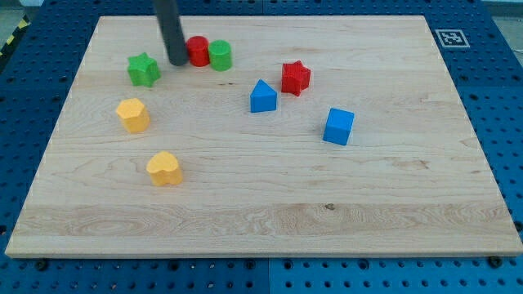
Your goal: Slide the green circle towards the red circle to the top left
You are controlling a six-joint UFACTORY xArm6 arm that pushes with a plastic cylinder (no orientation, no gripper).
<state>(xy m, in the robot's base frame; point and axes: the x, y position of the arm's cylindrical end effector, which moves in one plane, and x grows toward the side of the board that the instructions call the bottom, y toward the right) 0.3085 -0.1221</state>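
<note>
My tip (177, 61) sits on the table (245, 220) near the view's top left, just to the left of the red circle (198, 51), touching it or very nearly so. The green circle (220, 55) stands on the red one's other side, pressed against its right edge, so the two already look joined. A green star (143, 69) lies just left of my tip, with two yellow blocks (132, 114) (164, 168) further down that side.

There is no claw on this rig, only the rod, so I cannot tell of any wide or narrow state.

As I judge it, the task is all but finished, and my tip is on the wrong side for any more pushing. A move to the right from here would shove the red circle into the green one and drive both away. If a last nudge is wanted, I should swing round above or below the pair, come in from the green circle's right, and push gently leftward through its centre, stopping as soon as they meet.
</note>
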